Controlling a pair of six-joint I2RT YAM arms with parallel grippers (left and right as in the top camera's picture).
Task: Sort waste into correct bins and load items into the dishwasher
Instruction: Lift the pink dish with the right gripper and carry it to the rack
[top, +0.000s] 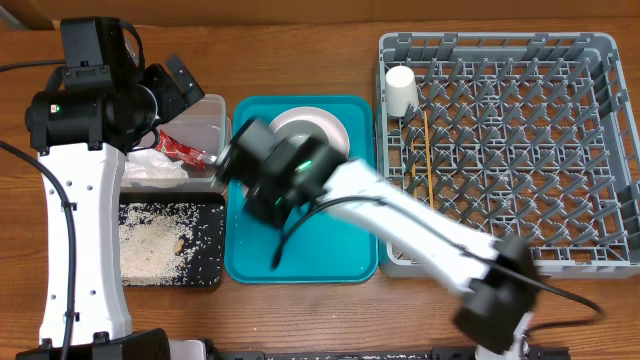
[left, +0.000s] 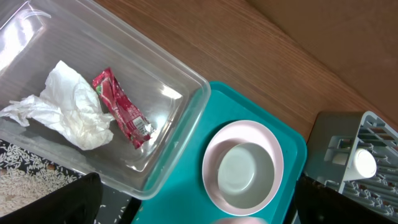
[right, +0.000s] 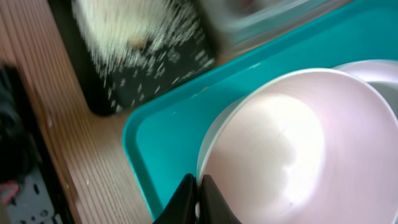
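My right gripper (right: 198, 202) is shut on the rim of the pale pink bowl (right: 292, 149), over the teal tray (right: 165, 134); the view is blurred. My right arm hides that bowl from overhead. The grey-green bowl (top: 312, 128) sits on the pink-white plate (left: 214, 149) at the tray's back. My left gripper (left: 196, 208) hangs open above the clear tub (top: 205, 108), which holds the white napkin (left: 71, 106) and red wrapper (left: 121, 109). Rice grains (top: 152, 245) lie in the black tray (top: 208, 270). The white cup (top: 402, 90) and chopsticks (top: 428, 150) are in the grey rack (top: 520, 140).
The teal tray (top: 345, 255) lies between the two bins and the rack. My right arm (top: 420, 225) crosses from the front right over the tray's middle and the rack's near left corner. Bare wooden table (top: 300, 60) shows behind the tray.
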